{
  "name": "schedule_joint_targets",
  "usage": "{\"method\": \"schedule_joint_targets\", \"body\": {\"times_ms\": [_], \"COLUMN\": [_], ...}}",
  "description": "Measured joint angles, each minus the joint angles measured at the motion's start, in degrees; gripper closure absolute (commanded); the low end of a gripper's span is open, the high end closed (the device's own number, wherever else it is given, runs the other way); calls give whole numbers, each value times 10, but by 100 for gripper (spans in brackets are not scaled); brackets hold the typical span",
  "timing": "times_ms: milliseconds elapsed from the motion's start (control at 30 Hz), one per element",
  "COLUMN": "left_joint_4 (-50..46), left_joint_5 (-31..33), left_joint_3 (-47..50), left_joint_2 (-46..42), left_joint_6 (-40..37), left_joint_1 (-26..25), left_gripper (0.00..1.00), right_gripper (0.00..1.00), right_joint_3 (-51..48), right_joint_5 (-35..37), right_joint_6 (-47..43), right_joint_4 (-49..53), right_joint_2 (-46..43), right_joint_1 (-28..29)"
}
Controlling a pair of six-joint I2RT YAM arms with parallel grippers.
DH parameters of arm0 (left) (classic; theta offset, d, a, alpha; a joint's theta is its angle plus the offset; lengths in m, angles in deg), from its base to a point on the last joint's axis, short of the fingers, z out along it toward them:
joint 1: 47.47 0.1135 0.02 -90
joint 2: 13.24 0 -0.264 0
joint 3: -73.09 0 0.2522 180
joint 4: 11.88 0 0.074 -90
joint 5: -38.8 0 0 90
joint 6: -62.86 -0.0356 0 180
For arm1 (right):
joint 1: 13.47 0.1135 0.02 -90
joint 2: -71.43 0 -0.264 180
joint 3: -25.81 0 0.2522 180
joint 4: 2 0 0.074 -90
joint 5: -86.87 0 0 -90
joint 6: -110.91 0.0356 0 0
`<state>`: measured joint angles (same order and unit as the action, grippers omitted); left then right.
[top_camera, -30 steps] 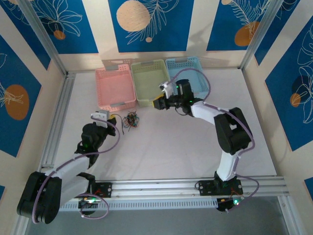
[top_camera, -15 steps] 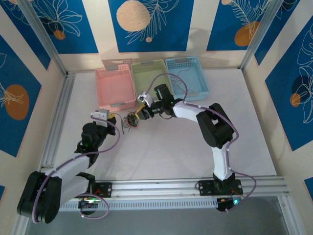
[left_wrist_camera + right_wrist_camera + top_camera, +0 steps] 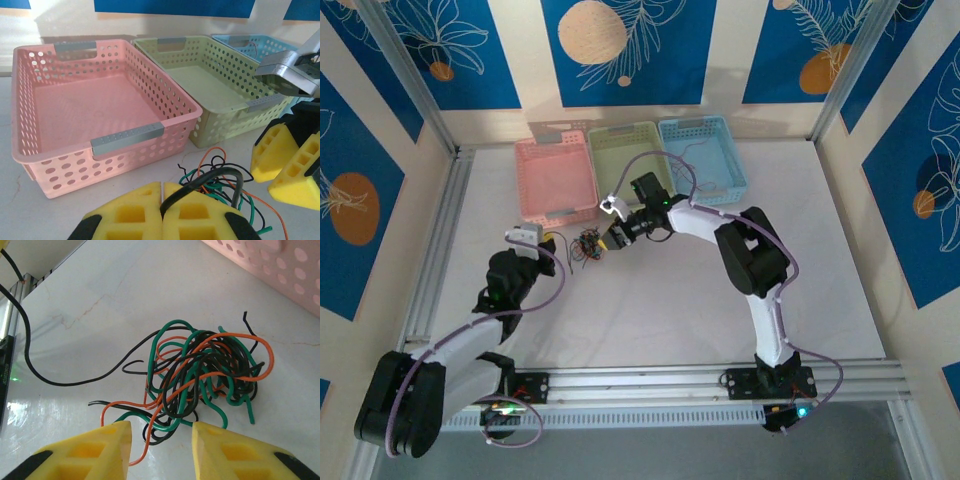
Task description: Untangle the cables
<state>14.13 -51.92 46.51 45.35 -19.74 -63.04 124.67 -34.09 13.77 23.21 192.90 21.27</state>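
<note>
The white surface (image 3: 660, 310) is the biggest thing here, walled in by blue and cream panels. Two arms rise from its near edge. The left arm (image 3: 470, 340) lies low and points toward 1 o'clock. The right arm (image 3: 750, 260) folds at the elbow and stretches toward 9 o'clock, across the middle of the surface.

Three perforated baskets stand side by side along the far edge, around 12 o'clock. The pink basket (image 3: 556, 180) is leftmost, the green basket (image 3: 610, 150) is in the middle, and the blue basket (image 3: 720, 150) is on the right. Their walls touch or nearly touch.

The cables (image 3: 587, 246) lie on the bare surface at about 10 o'clock from its centre, just on the near side of the pink basket and outside all three. They form one loose knot of green, orange and black loops, with a few loose ends trailing out.

The left claw (image 3: 162, 192) sits at 9 o'clock of the knot. Its yellow pads are pressed together, pinching a black cable (image 3: 60, 381), and that strand runs off the knot in a long slack curve over the surface.

The right claw (image 3: 161, 427) is at 3 o'clock of the knot. Its two yellow fingers stand apart and hold nothing. Their tips are right at the edge of the tangle, with a few outer loops lying in the gap between them.
</note>
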Motion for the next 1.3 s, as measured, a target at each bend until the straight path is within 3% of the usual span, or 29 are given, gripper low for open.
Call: {"method": "schedule_joint_targets", "body": {"times_ms": [433, 633, 933, 1133, 1300], "left_joint_4": [-2, -3, -3, -4, -14], "left_joint_5": [8, 8, 8, 12, 32], "left_joint_3": [0, 0, 0, 0, 0], "left_joint_2": [0, 0, 0, 0, -3], "left_joint_6": [0, 0, 0, 0, 0], "left_joint_1": [-1, -1, -1, -1, -1], "left_gripper": [100, 100, 100, 100, 100], "right_gripper": [69, 89, 99, 100, 100], "right_joint_3": [10, 14, 22, 13, -73], "right_joint_5": [-17, -26, -32, -19, -19], "right_joint_6": [-17, -22, -26, -25, -25], "right_joint_4": [45, 51, 59, 42, -10], "right_joint_2": [16, 17, 18, 15, -38], "right_joint_1": [5, 6, 6, 4, -13]}}
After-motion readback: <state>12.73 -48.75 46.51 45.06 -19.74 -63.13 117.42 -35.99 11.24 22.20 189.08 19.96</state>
